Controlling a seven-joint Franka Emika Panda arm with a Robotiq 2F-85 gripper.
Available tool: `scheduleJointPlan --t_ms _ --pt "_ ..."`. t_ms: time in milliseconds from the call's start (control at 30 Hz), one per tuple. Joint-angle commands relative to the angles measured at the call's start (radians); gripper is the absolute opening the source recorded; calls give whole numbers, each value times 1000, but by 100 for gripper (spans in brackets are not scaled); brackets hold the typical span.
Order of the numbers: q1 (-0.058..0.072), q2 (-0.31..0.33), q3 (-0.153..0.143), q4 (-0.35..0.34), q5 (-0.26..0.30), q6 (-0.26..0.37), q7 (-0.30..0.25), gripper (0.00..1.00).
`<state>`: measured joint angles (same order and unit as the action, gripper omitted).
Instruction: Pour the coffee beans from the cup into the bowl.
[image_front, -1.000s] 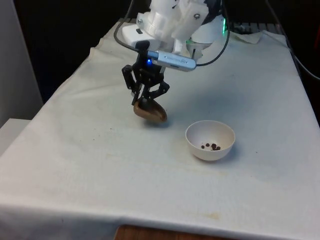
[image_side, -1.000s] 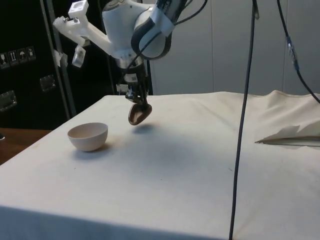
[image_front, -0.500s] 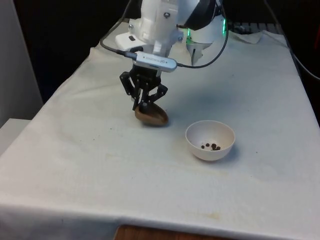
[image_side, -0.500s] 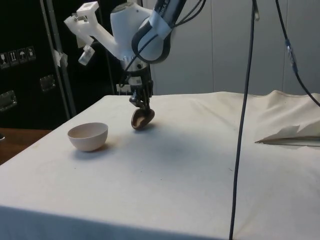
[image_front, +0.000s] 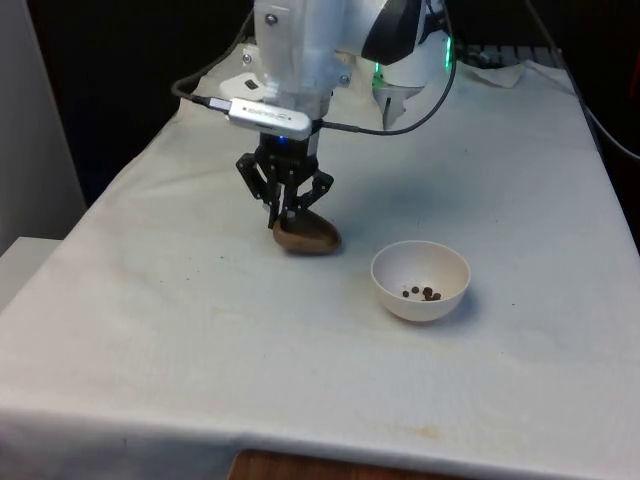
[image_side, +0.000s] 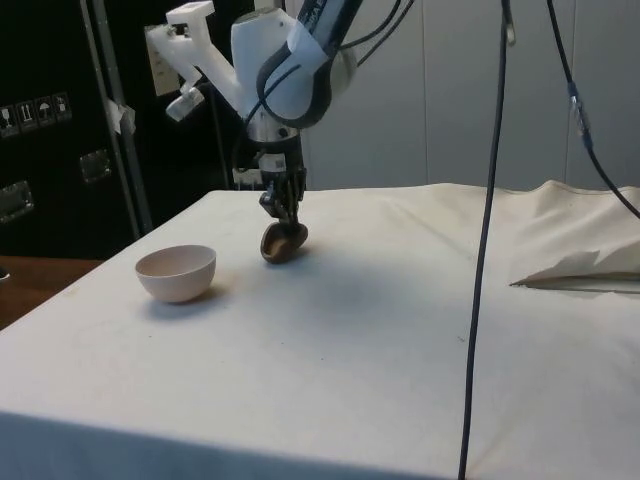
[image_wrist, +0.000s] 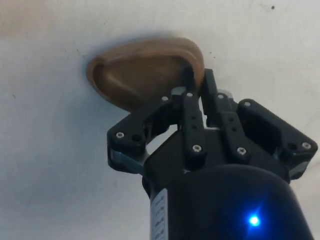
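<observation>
Beside the bowl (image_front: 420, 280), tool (image_front: 285, 222) grips tilted brown cup (image_front: 306, 237)

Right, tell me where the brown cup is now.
The brown cup sits low at the white cloth, pinched at its rim by the gripper, on the front view's left of the white bowl.

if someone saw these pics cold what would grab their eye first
Probably the black gripper pinching the rim of a brown cup, low over the white cloth near the table's middle. Next, the white bowl to the front view's right of the cup and apart from it, with a few dark coffee beans at its bottom.
</observation>
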<state>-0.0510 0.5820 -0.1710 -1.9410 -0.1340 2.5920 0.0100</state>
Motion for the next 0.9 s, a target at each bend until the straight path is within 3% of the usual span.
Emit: scheduleJointPlan --t_ms 0,33,200,267,300,333,367,533,567,600,833,867 --pt "0 0 -1 0 14 1 -14 12" --pt "-17 3 16 0 36 14 -40 12" --pt "-18 11 11 4 119 14 -127 12" --pt "-18 13 8 5 150 12 -158 12" --pt "0 11 -11 3 145 4 -151 12" --pt "-18 14 7 5 165 12 -174 12" --pt "-19 15 6 6 180 11 -190 12" --pt "-15 13 -9 1 259 10 -277 12" --pt "-1 15 -24 3 247 4 -261 12" --pt "-13 12 -16 0 280 10 -300 13" --pt "-7 10 -27 -4 321 10 -344 44" --pt "-7 9 -28 -4 323 10 -347 54"
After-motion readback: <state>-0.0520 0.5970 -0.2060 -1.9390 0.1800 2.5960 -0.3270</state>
